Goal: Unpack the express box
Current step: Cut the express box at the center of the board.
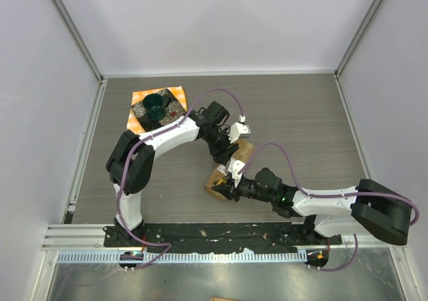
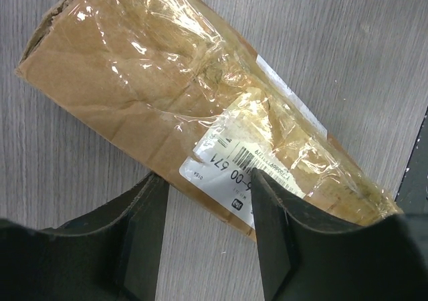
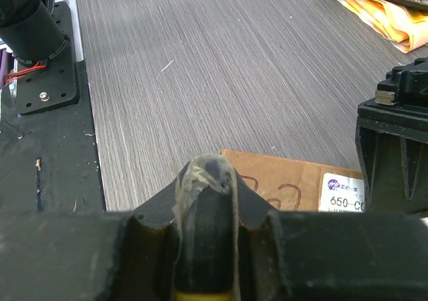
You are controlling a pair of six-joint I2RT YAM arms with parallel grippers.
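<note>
The express box [image 2: 154,80], a brown taped cardboard parcel with a white label [image 2: 234,170], lies slantwise on the grey table [image 1: 301,120] between both arms. My left gripper [image 2: 204,180] grips its labelled long edge; the box's edge shows between the fingers [image 2: 144,227]. In the top view the left gripper [image 1: 227,155] sits over the box [image 1: 215,182]. My right gripper [image 3: 207,201] is at the near end of the box [image 3: 281,180], shut on a dark tool [image 3: 206,241] with a yellow base and clear tape stuck over its tip.
A dark dish on an orange cloth [image 1: 158,107] lies at the back left, beside the left arm's elbow. The black base plate [image 1: 221,233] runs along the near edge. White walls enclose the table. The left arm's black gripper body [image 3: 394,134] stands close behind my right gripper.
</note>
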